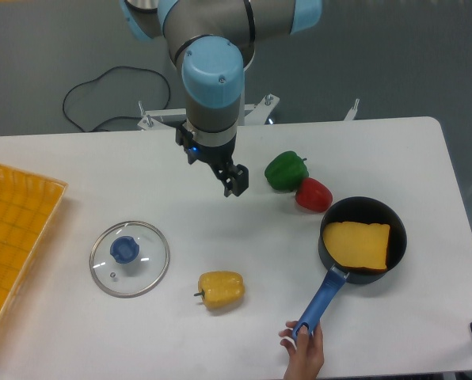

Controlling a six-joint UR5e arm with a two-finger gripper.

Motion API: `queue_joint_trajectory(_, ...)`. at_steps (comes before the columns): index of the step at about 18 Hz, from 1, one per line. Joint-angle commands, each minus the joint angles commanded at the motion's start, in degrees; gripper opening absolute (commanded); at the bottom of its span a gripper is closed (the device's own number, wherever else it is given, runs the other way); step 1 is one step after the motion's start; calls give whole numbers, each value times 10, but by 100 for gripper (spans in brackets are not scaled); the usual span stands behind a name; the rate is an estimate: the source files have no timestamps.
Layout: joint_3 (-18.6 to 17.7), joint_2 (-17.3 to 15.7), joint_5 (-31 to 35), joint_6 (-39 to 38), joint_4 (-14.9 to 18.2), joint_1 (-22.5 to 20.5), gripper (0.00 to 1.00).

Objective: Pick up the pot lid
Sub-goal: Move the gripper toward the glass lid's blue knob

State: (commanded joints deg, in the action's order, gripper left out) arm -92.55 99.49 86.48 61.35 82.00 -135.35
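Filling most of the view: white tabletop. Next in bulk, the robot arm, grey with blue joint caps, reaching down over the far part of it. Yellow crate along the view's left edge, cut off by the frame. Black pan toward the right, its blue handle pointing to the near edge.

Pot lid: clear disc with a pale rim, flat on the tabletop between crate and yellow pepper, nearer the pepper. Touched by nothing. End effector well apart from it, up and to the right in view; fingers look spread wide, nothing between them.

A person's hand at the near edge, fingers at the end of the pan's handle. Flat yellow-orange piece inside the pan, cloth or sponge, cannot tell. Green pepper with red pepper just beside it, beyond the pan.

Smallest, the blue knob on the lid, the likely grip point. Progress, my reading: pick not begun. Left to do: cross to the lid, lower, close on the knob, raise.
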Motion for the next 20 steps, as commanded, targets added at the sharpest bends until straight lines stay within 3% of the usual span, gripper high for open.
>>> queue_joint_trajectory(4,2,5,-2,-57,-30,26,100)
queue_joint_trajectory(8,3,25,2,-103,-73,86,100)
queue_joint_trajectory(10,4,32,-1,-160,-75,97,100)
queue_joint_trajectory(16,4,38,0,-220,-78,120,100)
queue_joint_trajectory(20,4,52,2,-304,-134,146,100)
